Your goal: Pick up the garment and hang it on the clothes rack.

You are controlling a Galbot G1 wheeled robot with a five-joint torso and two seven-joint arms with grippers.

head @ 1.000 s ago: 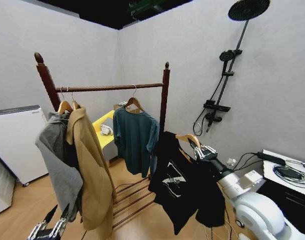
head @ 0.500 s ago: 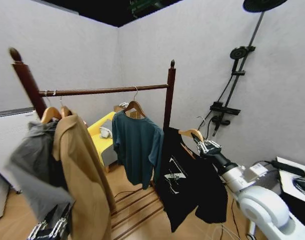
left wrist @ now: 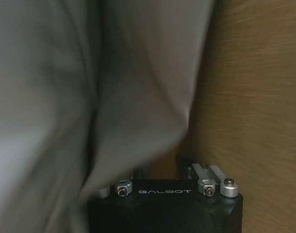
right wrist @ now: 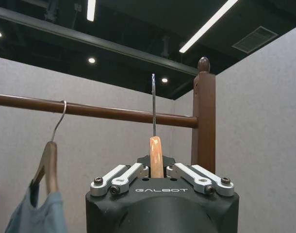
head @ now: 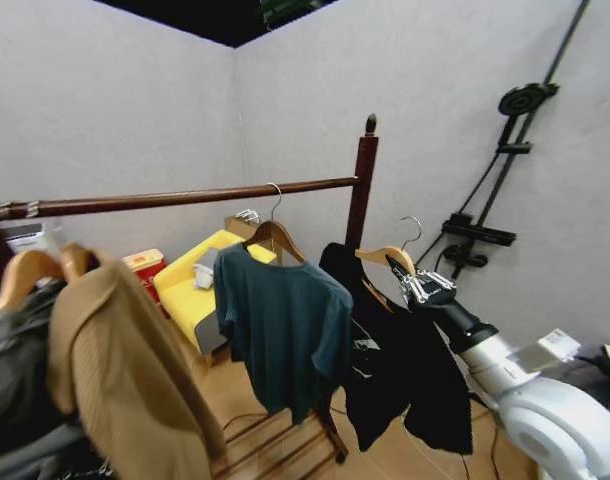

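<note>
The garment (head: 405,370), on its wooden hanger (head: 383,257), is held up by the right end effector (head: 422,287), which is clamped on the hanger, just right of the clothes rack (head: 361,190) post and below its bar. The left end effector (left wrist: 162,182) is seen beside grey fabric (left wrist: 80,97); it is part open.

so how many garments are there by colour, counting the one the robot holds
black shirt, held by the right gripper: 1
teal sweater: 1
tan coat: 1
grey garment: 1
total: 4
</note>
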